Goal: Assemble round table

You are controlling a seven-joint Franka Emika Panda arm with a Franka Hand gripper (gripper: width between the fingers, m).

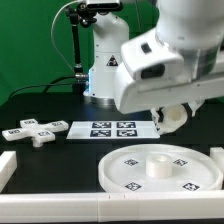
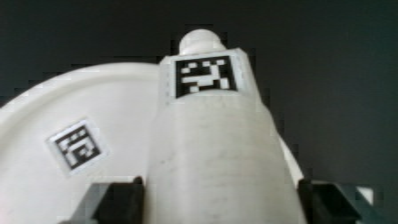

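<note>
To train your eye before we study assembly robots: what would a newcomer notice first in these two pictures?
First, the tagged white leg filling the wrist view, gripped in the hand, with the round disc behind it. In the exterior view, the bulky white arm looms over that disc, while the cross-shaped base lies apart at the exterior view's left.

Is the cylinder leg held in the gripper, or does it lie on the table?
Held. The wrist view shows the leg between both fingers; in the exterior view it hangs clear of the table.
</note>
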